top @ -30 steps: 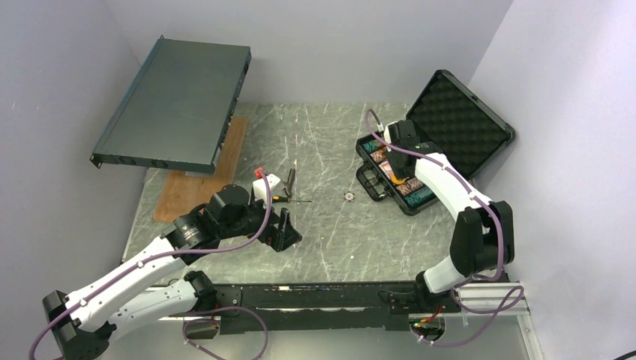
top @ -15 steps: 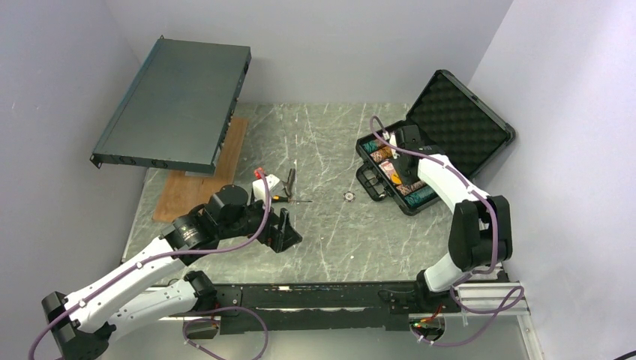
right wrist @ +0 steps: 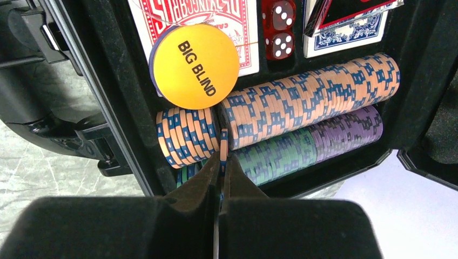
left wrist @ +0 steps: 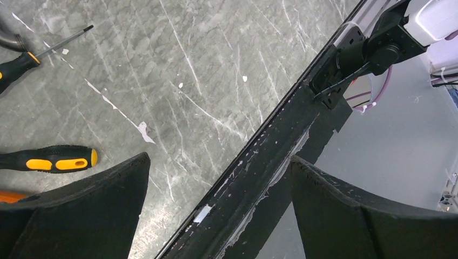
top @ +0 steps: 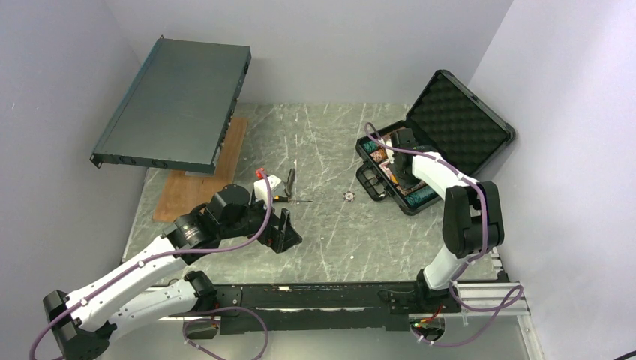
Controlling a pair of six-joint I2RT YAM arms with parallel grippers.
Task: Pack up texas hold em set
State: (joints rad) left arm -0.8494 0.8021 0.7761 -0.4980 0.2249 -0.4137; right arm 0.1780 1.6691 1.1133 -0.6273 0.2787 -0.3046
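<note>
Black hard plastic case sits at the far right corner of the grey marbled worktop, its foam-lined lid open toward the right wall. The tray holds rows of orange-and-blue striped poker chips, a red card deck, a blue card deck and red dice. A round yellow "BIG BLIND" button overlaps the red deck. Right end effector is over the tray, pinched narrow on a single striped chip standing on edge between two rows. Left end effector is spread wide, holding nothing, near the worktop's near edge. A black-and-yellow-handled screwdriver lies beside it.
</note>
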